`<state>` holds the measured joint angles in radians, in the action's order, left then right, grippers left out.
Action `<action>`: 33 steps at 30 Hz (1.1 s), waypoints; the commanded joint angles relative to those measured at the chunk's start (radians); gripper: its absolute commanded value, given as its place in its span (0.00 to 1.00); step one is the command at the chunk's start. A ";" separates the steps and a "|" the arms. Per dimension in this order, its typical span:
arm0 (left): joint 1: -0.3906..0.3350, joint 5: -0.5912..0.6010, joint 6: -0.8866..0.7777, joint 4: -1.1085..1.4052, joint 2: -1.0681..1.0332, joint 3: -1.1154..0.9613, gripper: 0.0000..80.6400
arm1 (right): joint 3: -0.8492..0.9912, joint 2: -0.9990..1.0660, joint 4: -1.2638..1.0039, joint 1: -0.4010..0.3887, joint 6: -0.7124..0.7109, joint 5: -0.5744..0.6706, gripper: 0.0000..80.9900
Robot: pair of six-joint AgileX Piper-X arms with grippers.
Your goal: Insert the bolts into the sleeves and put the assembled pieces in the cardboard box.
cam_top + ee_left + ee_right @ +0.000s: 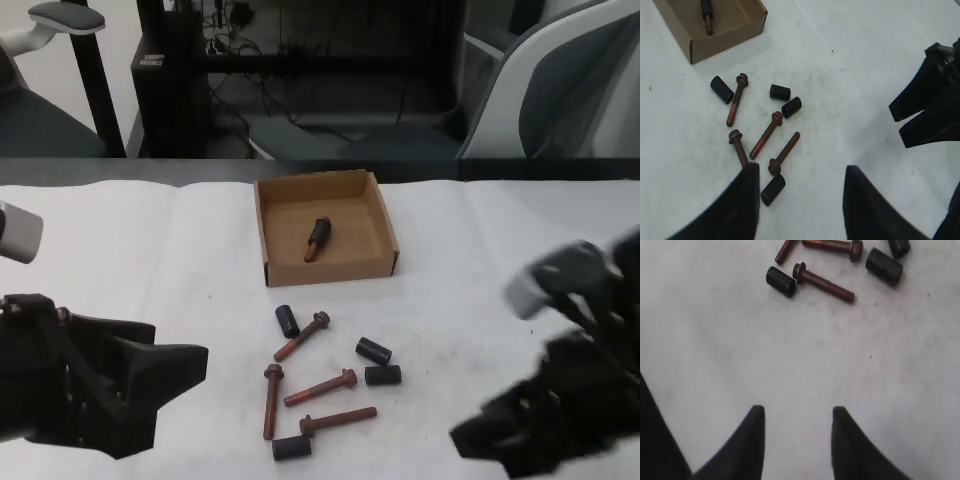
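The cardboard box [330,268] sits at mid-bench with one assembled bolt and sleeve [317,238] lying in it; the box wall [725,41] and that piece [706,15] also show in the left wrist view. In front of the box lie several loose copper-coloured bolts [321,387] and several short black sleeves [373,350]. My left gripper [800,200] is open, raised at the near left of the pile [190,365]. A sleeve [772,189] lies well off to its right. My right gripper [797,435] is open over bare cloth at the near right [480,440], short of a bolt [823,282] and sleeve [780,281].
A white cloth [480,230] covers the bench, with bare room left and right of the pile. The right arm's fingers [922,112] show to the right of the pile in the left wrist view. Chairs and a dark stand are behind the bench's far edge.
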<state>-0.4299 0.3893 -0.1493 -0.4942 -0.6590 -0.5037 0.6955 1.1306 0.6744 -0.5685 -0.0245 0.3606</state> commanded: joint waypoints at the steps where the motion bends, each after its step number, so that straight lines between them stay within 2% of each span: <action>1: -0.001 0.000 -0.003 0.011 0.009 0.000 0.64 | 0.085 0.116 0.034 0.002 -0.185 0.004 0.53; 4: -0.001 0.000 -0.001 0.011 0.009 0.000 0.64 | 0.168 0.224 0.072 0.002 -0.343 -0.019 0.53; 10: -0.001 0.000 -0.001 0.011 0.009 0.000 0.64 | 0.323 0.417 0.141 0.002 -0.634 -0.146 0.53; 20: -0.001 -0.004 0.000 0.014 0.009 0.000 0.64 | 0.425 0.607 0.129 0.002 -0.950 -0.252 0.53; 24: -0.001 -0.006 0.000 0.030 0.009 0.000 0.64 | 0.425 0.639 0.097 0.002 -1.013 -0.251 0.53; 33: -0.001 -0.006 0.000 0.118 0.009 0.000 0.64 | 0.425 0.661 0.018 -0.002 -1.023 -0.251 0.53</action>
<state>-0.4299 0.3893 -0.1493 -0.4042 -0.6590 -0.5037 1.1111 1.7906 0.7110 -0.5685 -1.0345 0.1038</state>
